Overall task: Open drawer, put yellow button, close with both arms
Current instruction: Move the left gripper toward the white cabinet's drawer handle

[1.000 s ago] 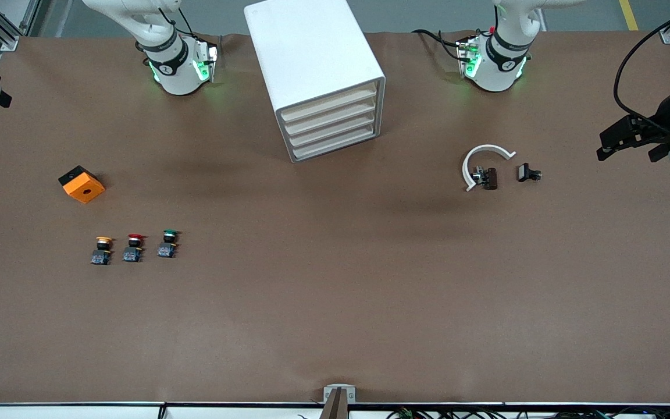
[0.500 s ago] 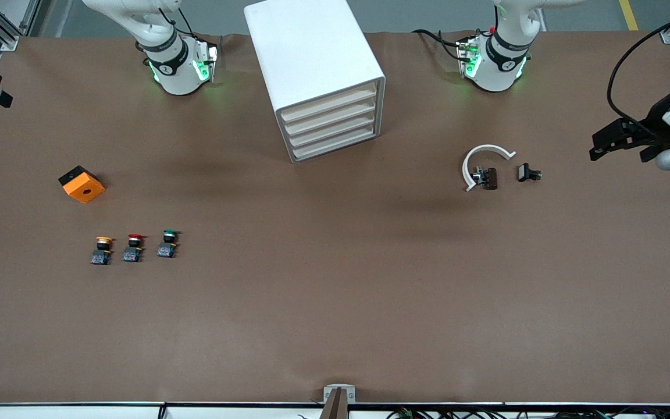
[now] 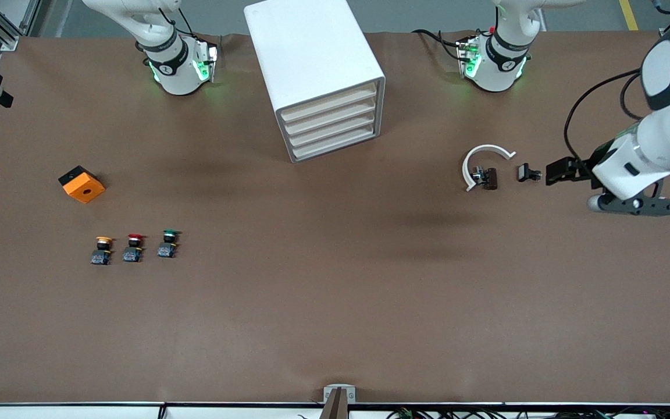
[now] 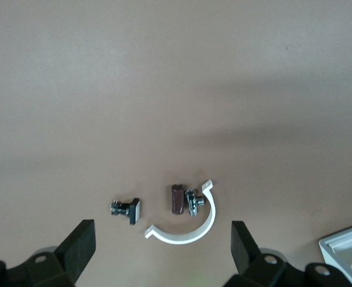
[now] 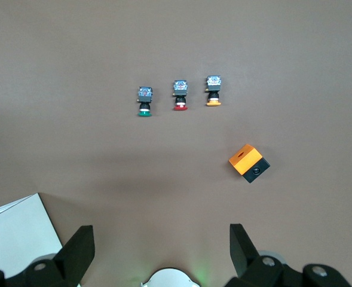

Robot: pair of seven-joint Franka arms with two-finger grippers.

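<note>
Nothing is open yet: the drawer (image 3: 328,104), topmost of four in the white cabinet (image 3: 306,52), sits flush and shut. Its cream front looks smooth and shallow with no handle visible, so I'd judge a hooked fingertip at an edge is the only purchase, and a slippery one.

The yellow button (image 3: 102,249) stands on the bench (image 3: 335,302) toward the right arm's end, beside the red button (image 3: 133,247) and the green button (image 3: 167,243). It looks light, rigid and top-heavy, best taken across its blocky black-and-blue body under the cap.

The left tool (image 4: 162,251) is over the bench by the white clip (image 3: 482,163), fingers spread wide and empty. The right tool (image 5: 159,250) is up near its base, also spread and empty.
</note>
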